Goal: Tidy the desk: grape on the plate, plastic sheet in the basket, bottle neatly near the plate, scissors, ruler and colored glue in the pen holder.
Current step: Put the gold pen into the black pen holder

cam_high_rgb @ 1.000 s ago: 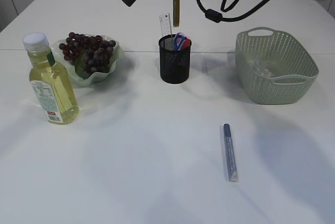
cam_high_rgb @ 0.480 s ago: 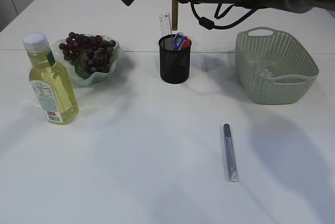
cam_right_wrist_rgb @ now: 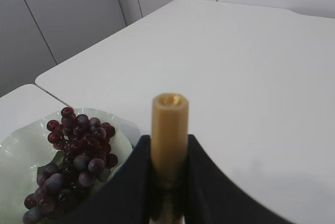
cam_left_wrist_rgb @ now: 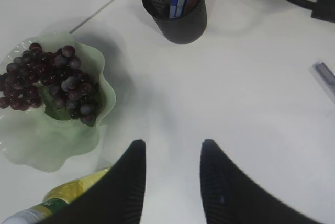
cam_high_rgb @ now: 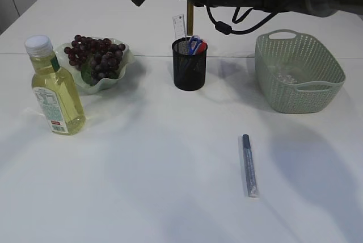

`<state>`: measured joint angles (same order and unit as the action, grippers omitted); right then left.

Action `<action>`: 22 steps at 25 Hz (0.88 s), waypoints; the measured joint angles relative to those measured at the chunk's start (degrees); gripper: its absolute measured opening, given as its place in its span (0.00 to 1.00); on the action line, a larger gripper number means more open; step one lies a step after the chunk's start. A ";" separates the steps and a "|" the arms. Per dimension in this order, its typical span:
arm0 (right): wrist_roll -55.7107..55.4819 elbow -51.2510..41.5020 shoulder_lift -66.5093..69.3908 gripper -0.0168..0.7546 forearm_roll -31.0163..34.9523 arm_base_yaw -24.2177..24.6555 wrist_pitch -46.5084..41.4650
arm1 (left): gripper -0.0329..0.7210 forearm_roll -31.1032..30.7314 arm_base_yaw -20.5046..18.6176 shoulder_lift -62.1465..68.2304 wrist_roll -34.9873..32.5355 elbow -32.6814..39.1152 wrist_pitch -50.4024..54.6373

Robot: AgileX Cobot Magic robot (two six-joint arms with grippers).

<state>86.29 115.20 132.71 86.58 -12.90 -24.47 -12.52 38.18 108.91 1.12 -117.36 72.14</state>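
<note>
**Desk state: yellow stick held above the pen holder**

Nearest the camera, a blue-capped glitter glue pen [cam_high_rgb: 249, 165] lies flat on the white table [cam_high_rgb: 147, 186], at about 5 o'clock from the table centre, well apart from everything else.

At 9 o'clock stands an upright clear plastic bottle of yellow liquid with a white cap [cam_high_rgb: 54, 87]. Just beyond it, at 10 o'clock, a pale green wavy-rimmed plate [cam_high_rgb: 116, 78] holds a bunch of dark purple grapes [cam_high_rgb: 93, 55].

At 12 o'clock sits a black mesh pen holder [cam_high_rgb: 189, 70]. It contains a clear ruler [cam_high_rgb: 179, 28] and blue- and red-handled items [cam_high_rgb: 197, 45].

At 3 o'clock rests a light green woven plastic basket [cam_high_rgb: 298, 72]; something clear lies inside, too faint to identify.

The right gripper [cam_right_wrist_rgb: 168, 182] is clamped on a yellow-brown cylindrical stick [cam_high_rgb: 190, 5], held upright with its lower end at the pen holder's rim.

The left gripper [cam_left_wrist_rgb: 170, 182] hangs above the table between plate and pen holder, jaws partly open and empty.
</note>
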 joint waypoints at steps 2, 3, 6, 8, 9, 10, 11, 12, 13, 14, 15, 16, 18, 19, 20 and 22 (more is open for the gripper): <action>0.14 0.00 0.00 0.20 0.00 0.00 0.13 | 0.38 0.00 0.00 0.00 0.00 0.00 0.00; 0.14 0.00 0.00 0.20 0.00 0.00 0.13 | 0.38 0.00 0.00 0.00 0.00 0.00 0.00; 0.24 0.00 0.00 0.21 0.00 0.00 0.21 | 0.38 0.00 0.00 0.00 0.00 0.00 0.00; 0.24 0.00 0.00 0.22 0.00 0.00 0.21 | 0.37 0.00 0.00 0.00 0.00 0.00 0.00; 0.35 0.00 0.00 0.22 0.00 0.00 0.21 | 0.37 0.00 0.00 0.00 0.00 0.00 0.00; 0.35 0.00 0.00 0.22 0.00 0.00 0.21 | 0.37 0.00 0.00 0.00 0.00 0.00 0.00; 0.35 0.00 0.00 0.23 0.00 0.00 0.21 | 0.37 0.00 0.00 0.00 0.00 0.00 0.00; 0.35 0.00 0.00 0.23 0.00 0.00 0.25 | 0.37 0.00 0.00 0.00 0.00 0.00 0.00; 0.35 0.00 0.00 0.24 0.00 0.00 0.25 | 0.37 0.00 0.00 0.00 0.00 0.00 0.00; 0.35 0.00 0.00 0.25 0.00 0.00 0.25 | 0.37 0.00 0.00 0.00 0.00 0.00 0.00; 0.35 0.00 0.00 0.26 0.12 0.00 0.25 | 0.37 0.00 0.00 0.00 0.00 0.00 0.00; 0.35 0.00 0.00 0.27 0.12 0.00 0.25 | 0.37 0.00 0.00 0.00 0.00 0.00 0.00; 0.35 0.00 0.00 0.30 0.12 0.00 0.25 | 0.37 0.00 0.00 0.00 0.00 0.00 0.00; 0.35 0.00 0.00 0.31 0.12 0.00 0.25 | 0.37 0.00 0.00 0.00 0.00 0.00 0.00; 0.35 0.00 0.00 0.31 0.12 0.00 0.25 | 0.37 0.00 0.00 0.00 0.00 0.00 0.00; 0.45 0.00 0.00 0.32 0.20 0.00 -0.07 | 0.37 0.00 0.00 0.00 0.00 0.00 0.00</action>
<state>86.74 115.20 132.71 86.78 -12.90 -24.55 -12.52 38.18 108.91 1.12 -117.36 72.14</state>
